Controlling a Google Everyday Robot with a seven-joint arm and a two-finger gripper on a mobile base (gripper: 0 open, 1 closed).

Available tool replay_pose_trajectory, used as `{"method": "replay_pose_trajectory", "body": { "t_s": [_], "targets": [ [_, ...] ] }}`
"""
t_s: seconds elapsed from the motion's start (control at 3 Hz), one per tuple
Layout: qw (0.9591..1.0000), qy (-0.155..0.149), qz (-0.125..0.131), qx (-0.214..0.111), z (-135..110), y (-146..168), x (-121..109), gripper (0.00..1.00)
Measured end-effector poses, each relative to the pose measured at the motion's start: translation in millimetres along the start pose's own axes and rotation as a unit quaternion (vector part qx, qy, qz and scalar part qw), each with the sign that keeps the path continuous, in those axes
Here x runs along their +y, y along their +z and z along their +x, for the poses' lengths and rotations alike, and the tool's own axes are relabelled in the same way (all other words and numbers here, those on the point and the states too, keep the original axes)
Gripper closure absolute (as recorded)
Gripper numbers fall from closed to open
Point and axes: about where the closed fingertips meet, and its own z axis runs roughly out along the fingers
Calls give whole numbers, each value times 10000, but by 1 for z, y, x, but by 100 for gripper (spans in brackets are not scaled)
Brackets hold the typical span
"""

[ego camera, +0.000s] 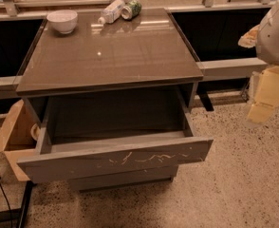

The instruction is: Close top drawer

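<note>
The top drawer of a grey-brown cabinet stands pulled out toward me. Its flat handleless front bears pale scratch marks across the middle, and its inside looks empty. A plain lower drawer front shows just beneath it. My gripper hangs at the right edge of the view, to the right of the drawer and well apart from it, above the floor. Its pale yellow fingers point downward.
The cabinet's glossy top carries a white bowl at the back left, and a lying plastic bottle and a green can at the back. A cardboard box stands left of the cabinet. Speckled floor lies to the right.
</note>
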Motion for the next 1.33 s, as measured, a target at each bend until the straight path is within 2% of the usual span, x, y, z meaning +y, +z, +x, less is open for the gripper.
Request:
{"method": "replay_pose_trajectory", "body": {
  "t_s": [0.33,0.67,1.0,1.33],
  "targets": [
    [10000,0,0,0,0,0,0,0],
    [10000,0,1,0,0,0,0,16],
    [10000,1,3,1,0,0,0,15],
    [9995,136,279,103,-5,-11,-10,14]
  ]
}}
